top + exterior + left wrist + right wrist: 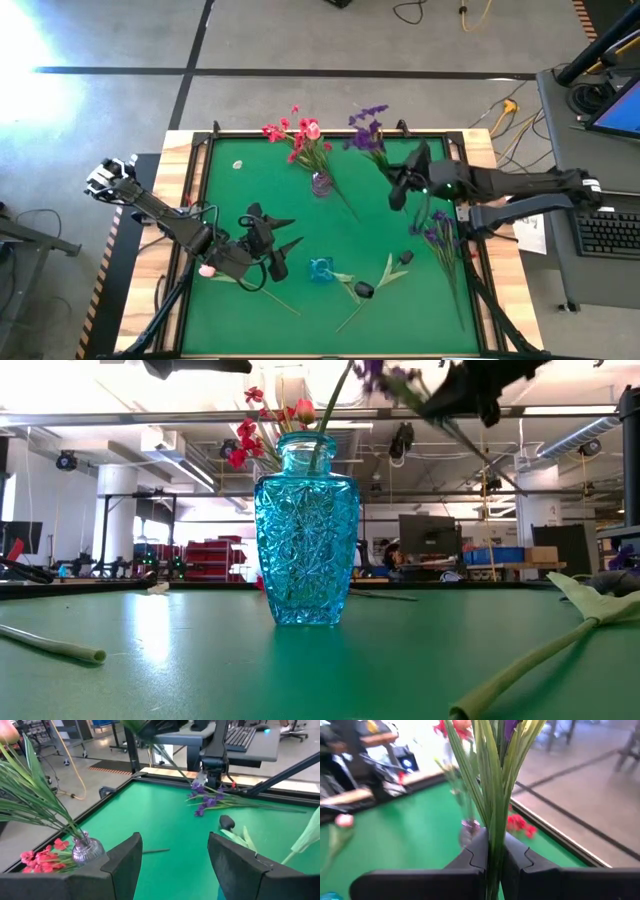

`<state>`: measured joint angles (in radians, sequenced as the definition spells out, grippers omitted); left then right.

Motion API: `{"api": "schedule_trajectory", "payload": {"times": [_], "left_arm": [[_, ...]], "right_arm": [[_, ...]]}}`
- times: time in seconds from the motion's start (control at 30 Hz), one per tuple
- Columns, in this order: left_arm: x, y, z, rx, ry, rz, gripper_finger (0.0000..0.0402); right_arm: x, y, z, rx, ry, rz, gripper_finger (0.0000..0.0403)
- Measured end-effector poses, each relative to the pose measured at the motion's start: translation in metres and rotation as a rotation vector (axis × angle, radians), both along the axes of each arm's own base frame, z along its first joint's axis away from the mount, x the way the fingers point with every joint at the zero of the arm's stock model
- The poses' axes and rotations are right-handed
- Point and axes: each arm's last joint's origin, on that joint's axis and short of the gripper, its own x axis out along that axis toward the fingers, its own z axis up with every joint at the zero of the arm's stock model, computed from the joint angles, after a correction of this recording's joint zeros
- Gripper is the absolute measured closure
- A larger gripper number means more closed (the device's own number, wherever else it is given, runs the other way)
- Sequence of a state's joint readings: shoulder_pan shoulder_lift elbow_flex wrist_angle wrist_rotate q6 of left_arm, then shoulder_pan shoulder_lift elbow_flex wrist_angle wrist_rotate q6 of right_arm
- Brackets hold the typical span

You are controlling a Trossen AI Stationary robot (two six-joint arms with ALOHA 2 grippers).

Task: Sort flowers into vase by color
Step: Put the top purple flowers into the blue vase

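Observation:
A blue cut-glass vase (320,268) (305,540) stands near the table's middle. A small clear vase (320,183) (87,850) (469,832) holds red flowers (295,135) by their stems. My right gripper (396,190) (494,852), above the table right of the clear vase, is shut on a purple spray (368,125). More purple sprays (437,236) (210,800) lie flat near the right edge. Dark tulips (365,290) lie right of the blue vase. My left gripper (285,233) (172,865) hovers open left of the blue vase, and a pink tulip (207,270) lies under that arm. My right gripper pinches the purple spray's bundle of green stems and leaves (492,827) between its two fingers. The fingers come level from the table's right side and lie across the stems. The spray is lifted clear and tilted, with its blooms (368,125) toward the far edge.
The green mat has a raised black border (190,150). A small pale object (238,165) lies near the far left corner. A loose stem (55,647) lies on the mat near the low camera. Bare mat shows between the two vases.

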<state>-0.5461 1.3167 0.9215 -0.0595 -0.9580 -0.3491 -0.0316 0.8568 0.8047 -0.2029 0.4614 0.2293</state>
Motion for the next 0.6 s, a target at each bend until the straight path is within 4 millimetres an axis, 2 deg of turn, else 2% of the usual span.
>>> {"api": "schedule_trajectory", "payload": {"times": [0.37,0.6], "left_arm": [[0.002,-0.005,0.003,-0.064,-0.019,-0.104,0.0189],[-0.001,-0.013,0.006,-0.050,-0.040,-0.145,0.0189]], "right_arm": [[0.006,0.054,0.019,-0.054,-0.195,0.262,0.0385],[0.010,0.087,0.034,-0.176,-0.361,0.408,0.0385]]}}
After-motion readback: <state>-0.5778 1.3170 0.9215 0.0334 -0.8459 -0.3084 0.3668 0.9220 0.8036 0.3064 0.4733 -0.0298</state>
